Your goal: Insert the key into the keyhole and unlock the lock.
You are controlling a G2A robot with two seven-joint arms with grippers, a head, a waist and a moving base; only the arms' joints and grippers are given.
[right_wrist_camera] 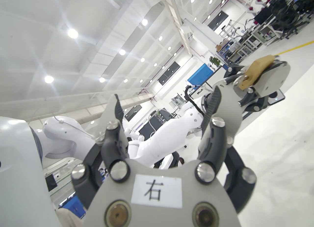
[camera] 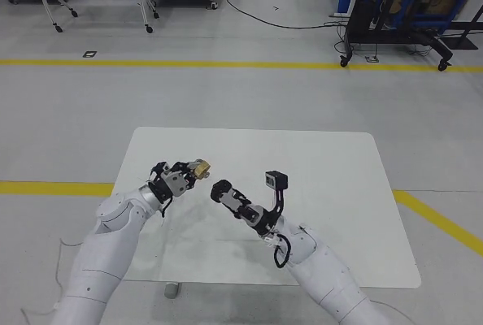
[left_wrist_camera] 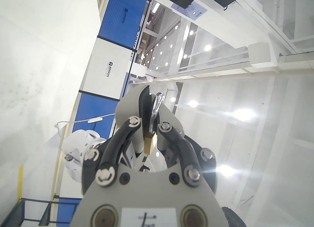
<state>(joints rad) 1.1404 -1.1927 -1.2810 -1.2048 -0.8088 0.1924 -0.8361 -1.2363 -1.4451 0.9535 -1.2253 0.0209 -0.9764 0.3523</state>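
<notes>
My left gripper (camera: 191, 172) is raised above the left middle of the white table (camera: 331, 162) and is shut on a brass padlock (camera: 200, 168). In the left wrist view the brass body (left_wrist_camera: 150, 145) sits between the fingers, and a silver metal piece (left_wrist_camera: 157, 105) sticks out past their tips; whether that is the shackle or a key I cannot tell. My right gripper (camera: 219, 191) hangs just right of and nearer than the lock, a short gap away. It stands open (right_wrist_camera: 166, 100) with nothing between its fingers, and points toward the lock (right_wrist_camera: 257, 69).
Both grippers hover over the left half of the table, and bare tabletop stretches to the right and far side. A black wheeled stand (camera: 396, 36) stands far back on the floor, beyond a yellow floor line (camera: 225, 63).
</notes>
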